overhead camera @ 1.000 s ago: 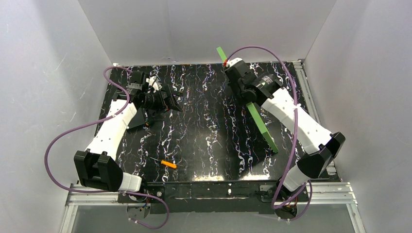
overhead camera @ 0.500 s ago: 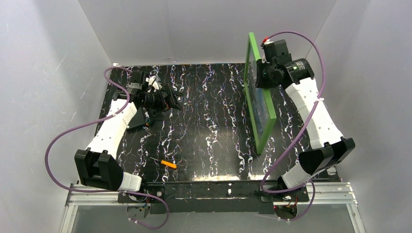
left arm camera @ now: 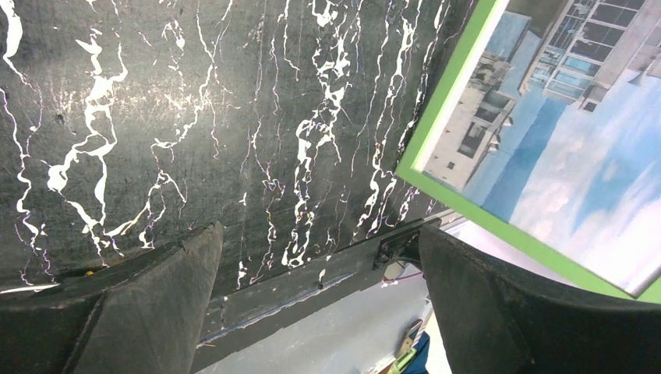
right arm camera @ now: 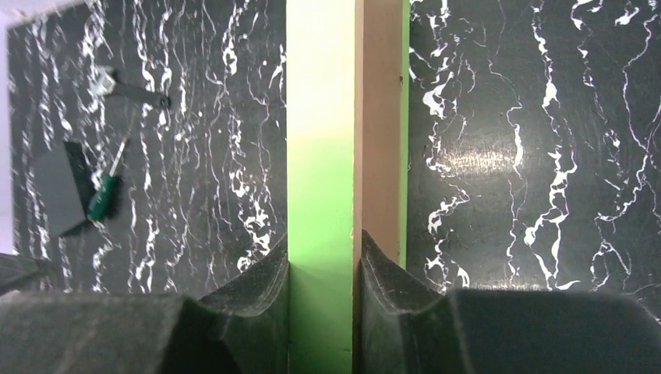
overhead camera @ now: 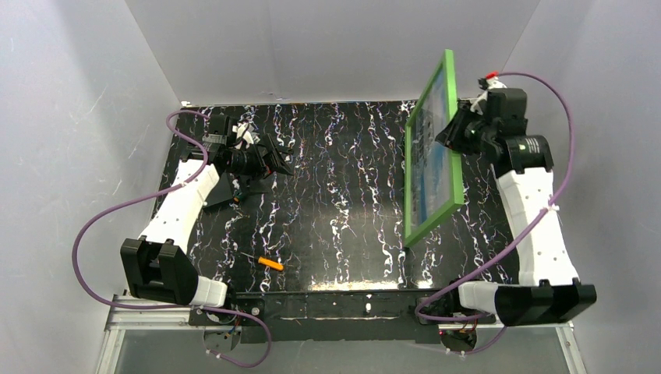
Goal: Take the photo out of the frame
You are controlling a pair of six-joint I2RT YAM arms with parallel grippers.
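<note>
The bright green frame is held upright and tilted above the right side of the table, its front turned toward the left arm. The photo of a white building under blue sky sits inside it. My right gripper is shut on the frame's far edge. In the right wrist view the fingers pinch the green frame edge and the brown backing board. My left gripper hangs open and empty over the back left of the table. Its wrist view shows the photo and the frame beyond the open jaws.
An orange-handled tool lies near the front of the black marbled table. A green-handled screwdriver, a dark flat piece and an adjustable wrench lie at the back left. White walls enclose three sides.
The right arm has swung the frame up and to the right, from edge-on low over the table to upright with the photo facing left. The left arm stayed still.
</note>
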